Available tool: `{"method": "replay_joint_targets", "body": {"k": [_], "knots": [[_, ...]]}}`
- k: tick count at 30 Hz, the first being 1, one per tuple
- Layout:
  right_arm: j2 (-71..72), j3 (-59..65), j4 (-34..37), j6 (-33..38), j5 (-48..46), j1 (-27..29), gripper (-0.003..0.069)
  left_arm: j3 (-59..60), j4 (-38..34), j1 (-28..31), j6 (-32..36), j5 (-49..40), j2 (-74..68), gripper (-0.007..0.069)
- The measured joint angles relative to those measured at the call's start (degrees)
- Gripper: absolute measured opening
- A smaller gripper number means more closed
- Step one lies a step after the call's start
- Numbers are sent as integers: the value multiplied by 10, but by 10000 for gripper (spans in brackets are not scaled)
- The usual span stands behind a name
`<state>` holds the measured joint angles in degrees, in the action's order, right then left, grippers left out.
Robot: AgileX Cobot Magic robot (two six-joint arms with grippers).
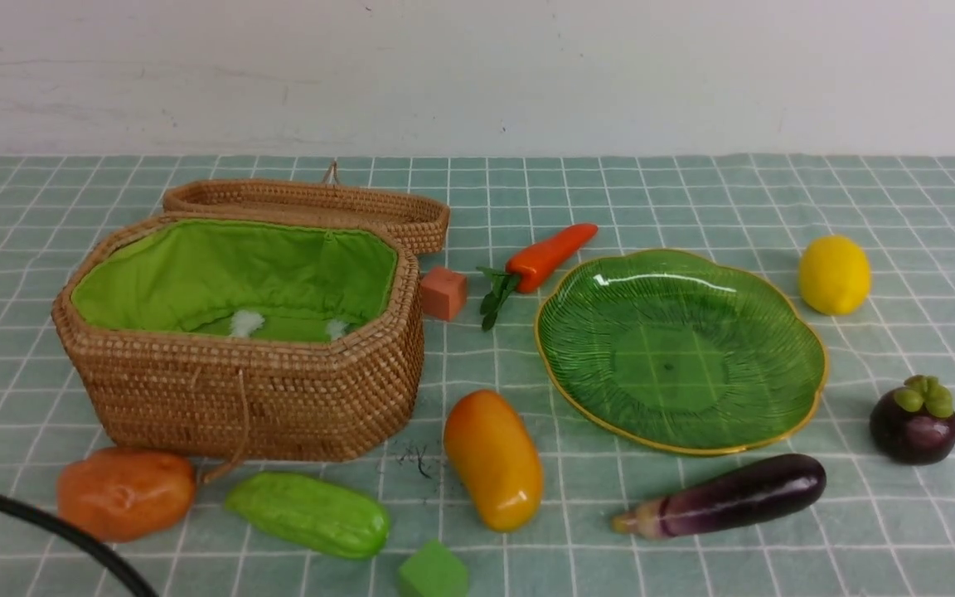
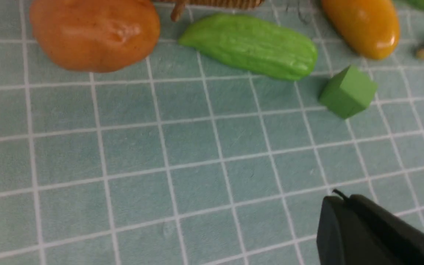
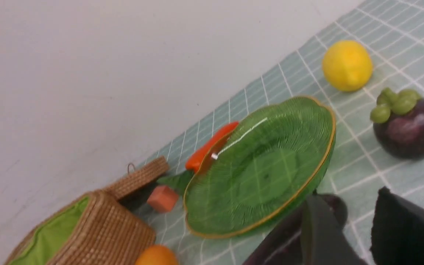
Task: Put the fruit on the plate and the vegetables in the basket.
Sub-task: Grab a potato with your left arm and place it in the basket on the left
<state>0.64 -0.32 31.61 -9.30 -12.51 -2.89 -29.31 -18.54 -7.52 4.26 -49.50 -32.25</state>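
left gripper (image 2: pixel 339 201) closed, empty, near gourd (image 2: pixel 250 46) | right gripper (image 3: pixel 359 200) jaws apart, near eggplant (image 1: pixel 726 496) | eggplant just beside plate (image 1: pixel 676 356) | basket (image 1: pixel 237 398) shows 0 vegetables | risk: glossy eggplant may roll from pinch, knock plate

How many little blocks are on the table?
2. A small orange cube sits between the woven wicker basket and the orange toy carrot. A small green cube lies at the near edge, by the bumpy green gourd. More could hide behind the basket.
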Motion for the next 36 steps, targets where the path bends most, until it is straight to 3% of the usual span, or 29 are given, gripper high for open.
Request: {"method": "replay_joint_targets", "body": {"k": [2, 5, 11, 17, 19, 24, 26, 30, 32, 36], "knots": [[-5, -35, 4, 8, -63, -9, 183, -9, 2, 0, 27, -4, -31, -13], [-66, -159, 1, 87, -202, -45, 135, -33, 5, 0, 49, -10, -90, -13], [-223, -391, -20, 241, -405, -81, 111, -85, 53, 0, 14, -4, -181, -13], [-293, -485, -22, 333, -488, -82, 111, -120, 130, 0, 41, 5, -244, -13], [-301, -491, -16, 343, -489, -82, 111, -129, 144, 0, 96, 9, -269, -13], [-304, -491, -9, 349, -490, -94, 114, -130, 155, 0, 351, 37, -310, -13], [-304, -491, -10, 349, -495, -104, 116, -130, 157, 0, 423, 47, -312, -13], [-304, -491, -13, 349, -505, -116, 119, -131, 160, 0, 492, 55, -321, -6], [-304, -491, -19, 349, -510, -125, 120, -131, 165, 0, 518, 66, -334, 43], [-304, -491, -23, 349, -508, -127, 123, -131, 177, 0, 526, 112, -375, 246]]}}
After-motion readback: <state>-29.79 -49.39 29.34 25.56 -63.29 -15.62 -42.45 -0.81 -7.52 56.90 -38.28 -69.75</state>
